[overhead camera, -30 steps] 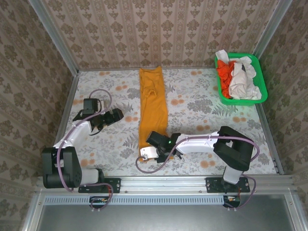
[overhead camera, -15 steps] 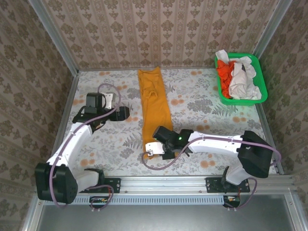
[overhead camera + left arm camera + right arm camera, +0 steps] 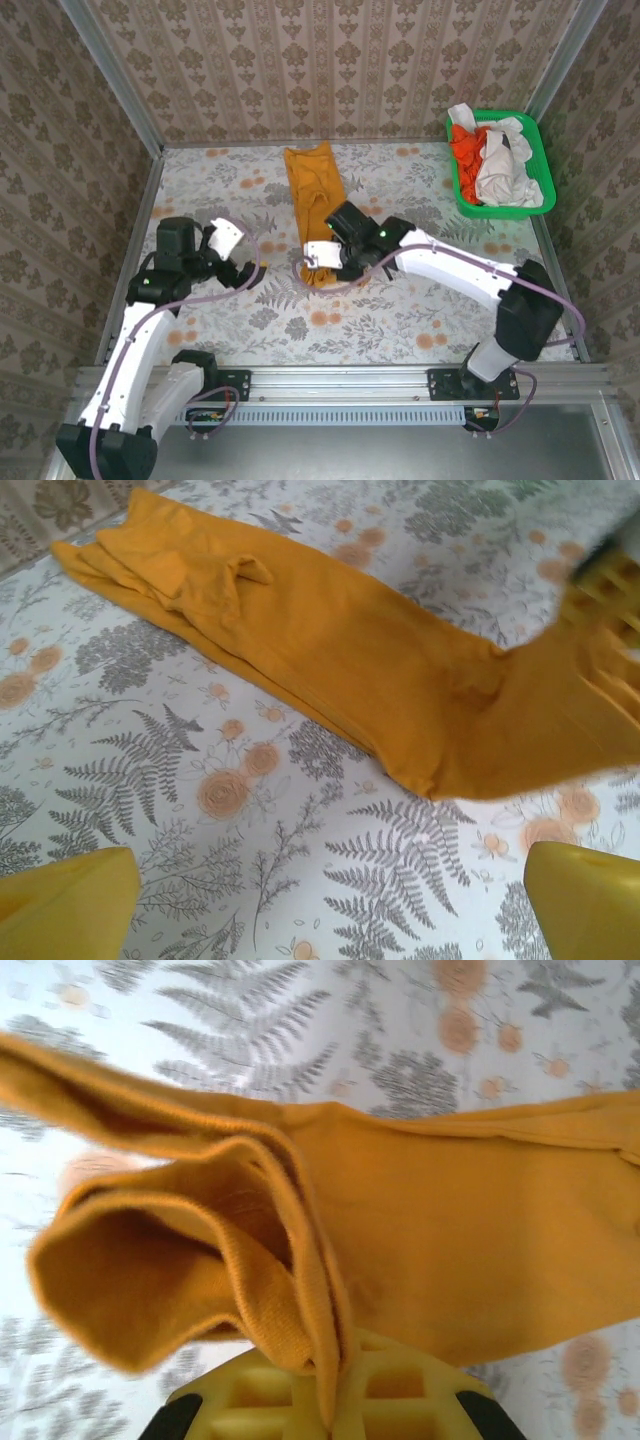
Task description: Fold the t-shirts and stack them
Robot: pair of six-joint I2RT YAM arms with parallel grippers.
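While the left gripper (image 3: 243,262) hovered over the flowered table (image 3: 420,300) with its jaws spread wide and nothing between them, it stood just to the left of the mustard shirt (image 3: 312,195) and touched no cloth; in its own wrist view the two yellow fingers (image 3: 60,900) framed bare tabletop, with the shirt (image 3: 330,670) lying beyond them. That shirt lay as a long narrow strip down the middle of the table from the far edge, which suggested that its sides were already turned in and the lengthwise part of the fold was done. Its near end was lifted off the table by the right gripper (image 3: 322,268), whose jaws were clamped shut on the hem; the right wrist view showed several doubled layers of mustard cloth (image 3: 450,1220) pinched above the yellow fingers (image 3: 335,1390). The end-over-end fold therefore looked to be in hand but not laid down. Far to the right, in the back corner, the green basket (image 3: 497,210) held a red-orange shirt (image 3: 466,150) and white shirts (image 3: 497,165) in a crumpled heap, none of them folded. No stack had been started anywhere on the table, so by my judgement the task was early: one shirt part-folded, the rest untouched.
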